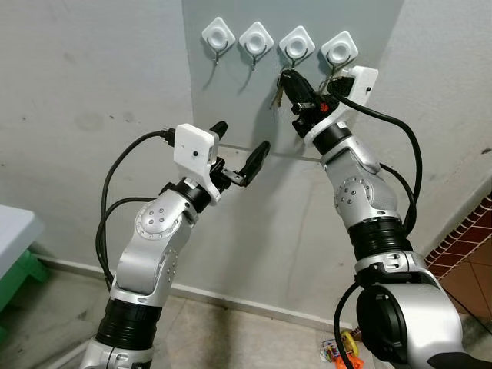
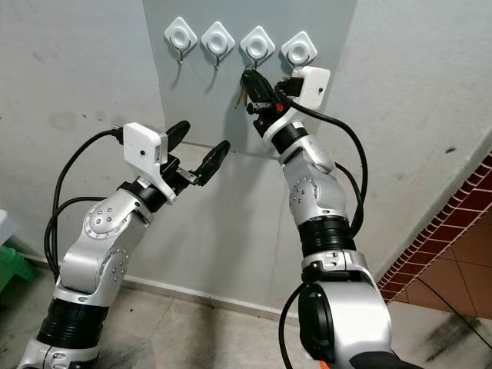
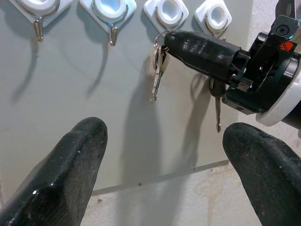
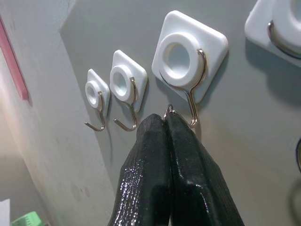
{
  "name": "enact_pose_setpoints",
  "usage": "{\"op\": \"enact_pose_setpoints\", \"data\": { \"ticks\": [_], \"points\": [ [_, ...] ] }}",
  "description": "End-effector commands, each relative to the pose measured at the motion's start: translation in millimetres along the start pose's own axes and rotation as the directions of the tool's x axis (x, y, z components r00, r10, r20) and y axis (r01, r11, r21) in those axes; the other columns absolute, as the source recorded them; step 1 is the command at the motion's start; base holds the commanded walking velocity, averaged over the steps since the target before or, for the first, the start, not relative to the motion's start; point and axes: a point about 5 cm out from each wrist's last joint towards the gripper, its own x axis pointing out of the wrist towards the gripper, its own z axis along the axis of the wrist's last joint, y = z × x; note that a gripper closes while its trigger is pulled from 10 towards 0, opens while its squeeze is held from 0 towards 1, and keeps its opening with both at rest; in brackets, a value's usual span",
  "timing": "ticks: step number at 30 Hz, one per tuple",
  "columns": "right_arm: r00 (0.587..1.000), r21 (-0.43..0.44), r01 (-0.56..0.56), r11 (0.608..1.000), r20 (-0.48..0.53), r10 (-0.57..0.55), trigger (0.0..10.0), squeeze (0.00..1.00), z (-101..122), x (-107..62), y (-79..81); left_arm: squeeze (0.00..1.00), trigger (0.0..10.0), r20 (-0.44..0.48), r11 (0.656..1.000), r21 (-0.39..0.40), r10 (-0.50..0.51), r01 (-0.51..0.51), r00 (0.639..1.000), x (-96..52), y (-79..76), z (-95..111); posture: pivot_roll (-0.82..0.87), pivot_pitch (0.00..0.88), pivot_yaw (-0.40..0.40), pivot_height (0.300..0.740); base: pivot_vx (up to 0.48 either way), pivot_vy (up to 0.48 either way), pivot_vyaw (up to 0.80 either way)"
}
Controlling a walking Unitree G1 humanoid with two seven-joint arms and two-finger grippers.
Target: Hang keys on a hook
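Your right gripper (image 4: 165,123) has its fingers pressed together on the keys' ring (image 4: 168,111), seemingly touching the third hook (image 4: 192,109); the keys (image 3: 159,70) dangle beneath. Your left gripper (image 1: 242,151) hovers spread, lower left.

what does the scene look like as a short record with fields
wall fixture: four white diamond-shaped hook mounts with metal hooks in a row on a grey panel
held item: silver keys on a ring, ring at the third hook
right tool: shut on the key ring, at that hook
left tool: open, raised below the hooks
fourth hook: another key hangs there
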Motion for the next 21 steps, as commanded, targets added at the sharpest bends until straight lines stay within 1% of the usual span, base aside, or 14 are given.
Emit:
{"op": "enact_pose_setpoints", "data": {
  "ticks": [1,12,15,21],
  "points": [
    [0.999,0.015,0.008,1.0,0.052,-0.009,10.0,0.0,11.4,3.0,-2.5,0.0,10.0,0.005,1.0,0.003,-0.001,0.001,1.0,-0.1,0.1,3.3,0.02,0.0,-0.029,0.74,0.0,0.0,0.0],
    [0.997,0.028,-0.053,0.998,0.058,0.051,10.0,0.0,9.6,0.4,1.4,0.0,10.0,0.005,1.0,-0.001,0.001,-0.001,1.0,0.2,1.1,4.3,0.02,0.0,-0.02,0.74,0.0,0.0,0.0],
    [0.995,0.022,-0.092,0.996,0.036,0.091,10.0,0.0,6.1,-1.9,4.4,0.0,10.0,0.006,1.0,-0.001,0.004,-0.004,1.0,0.8,1.7,4.7,0.02,0.0,-0.021,0.74,0.0,0.0,0.0],
    [0.994,0.025,-0.107,0.994,0.027,0.106,10.0,0.0,4.0,-3.4,5.3,0.0,10.0,0.007,1.0,0.0,0.009,-0.009,1.0,1.3,3.2,5.4,0.02,0.0,-0.021,0.74,0.0,0.0,0.0]
  ]
}}
